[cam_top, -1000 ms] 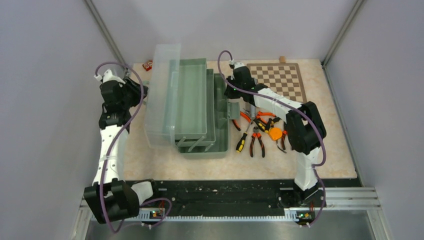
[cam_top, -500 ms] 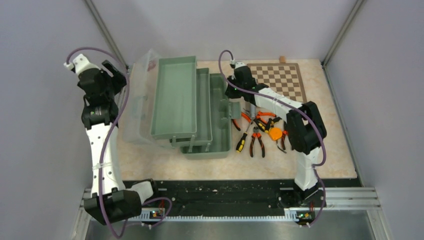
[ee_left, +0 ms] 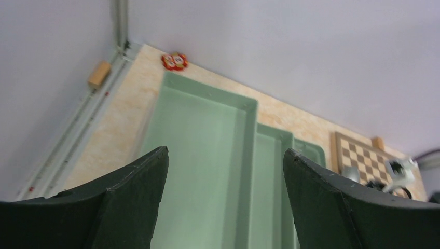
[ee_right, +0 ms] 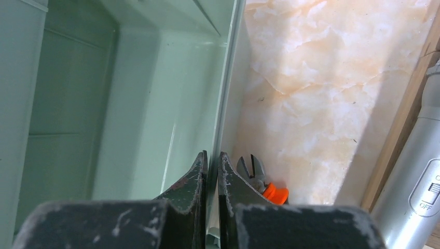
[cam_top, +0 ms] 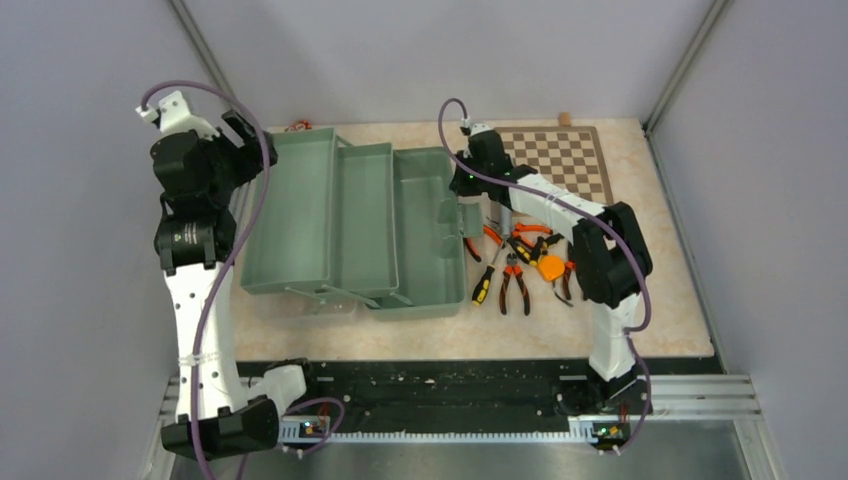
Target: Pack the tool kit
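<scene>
Right claw [ee_right: 212, 158] is closed on the right-hand wall of the toolbox [cam_top: 425, 235], with one of its fingers [ee_right: 187, 179] inside the thin rim and the other outside it. Left claw [ee_left: 225, 152] is spread wide and holds nothing. It hangs above the outermost tray [ee_left: 197, 145], near the bench's left edge. You will find the toolbox open at mid-bench, its stepped trays fanned out toward the left edge. Orange-handled pliers [cam_top: 512, 272], a yellow-black screwdriver [cam_top: 482, 287] and the orange tape measure [cam_top: 551, 267] lie on the bench just right of the toolbox. A chessboard [cam_top: 565, 160] occupies the far right corner.
</scene>
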`<state>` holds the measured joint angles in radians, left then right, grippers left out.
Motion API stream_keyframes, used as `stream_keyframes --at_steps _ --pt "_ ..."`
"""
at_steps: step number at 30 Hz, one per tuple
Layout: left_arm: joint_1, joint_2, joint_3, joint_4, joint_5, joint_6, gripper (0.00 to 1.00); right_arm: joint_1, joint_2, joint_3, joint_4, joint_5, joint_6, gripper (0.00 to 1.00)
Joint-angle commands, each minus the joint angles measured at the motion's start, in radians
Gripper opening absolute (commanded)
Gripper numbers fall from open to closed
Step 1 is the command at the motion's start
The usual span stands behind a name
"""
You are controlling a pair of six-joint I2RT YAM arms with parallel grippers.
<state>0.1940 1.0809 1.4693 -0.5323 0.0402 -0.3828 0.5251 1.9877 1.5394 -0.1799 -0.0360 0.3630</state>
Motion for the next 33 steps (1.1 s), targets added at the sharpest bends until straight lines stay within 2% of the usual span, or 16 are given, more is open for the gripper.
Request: stream_keyframes --at_steps 1,3,7,11,15,17,20,24,30,33 --pt "-0.057 -0.038 -0.048 -0.014 0.116 -0.018 0.86 -0.007 0.0 0.075 0.045 -0.061 0.002 0.0" --pt "-0.096 -0.041 -0.061 -0.029 0.123 -0.013 0.86 -0.007 -0.002 0.084 0.045 -0.062 0.006 0.01" --pt "-0.215 -0.041 -0.065 -0.067 0.08 0.018 0.86 -0.006 -0.023 0.127 0.015 -0.056 -0.004 0.15" --pt "-0.286 -0.058 -0.077 -0.075 0.062 0.026 0.87 -0.009 -0.07 0.183 -0.04 -0.034 -0.042 0.4" --pt "-0.35 -0.079 -0.112 -0.065 0.055 0.036 0.87 -0.033 -0.159 0.189 -0.1 -0.001 -0.058 0.62" --pt "-0.374 -0.095 -0.145 -0.041 0.075 0.033 0.87 -0.055 -0.208 0.17 -0.149 0.017 -0.063 0.73" --pt "-0.388 -0.132 -0.206 0.005 0.102 0.028 0.87 -0.096 -0.296 0.08 -0.202 0.031 -0.063 0.8" --pt "-0.39 -0.19 -0.283 0.06 0.094 0.048 0.87 -0.156 -0.431 -0.075 -0.272 0.098 -0.06 0.98" --pt "-0.39 -0.263 -0.338 0.125 0.039 0.067 0.87 -0.254 -0.592 -0.274 -0.38 0.134 -0.04 0.99" --pt "-0.39 -0.268 -0.349 0.136 0.023 0.071 0.87 -0.259 -0.64 -0.348 -0.398 0.115 -0.058 0.99"
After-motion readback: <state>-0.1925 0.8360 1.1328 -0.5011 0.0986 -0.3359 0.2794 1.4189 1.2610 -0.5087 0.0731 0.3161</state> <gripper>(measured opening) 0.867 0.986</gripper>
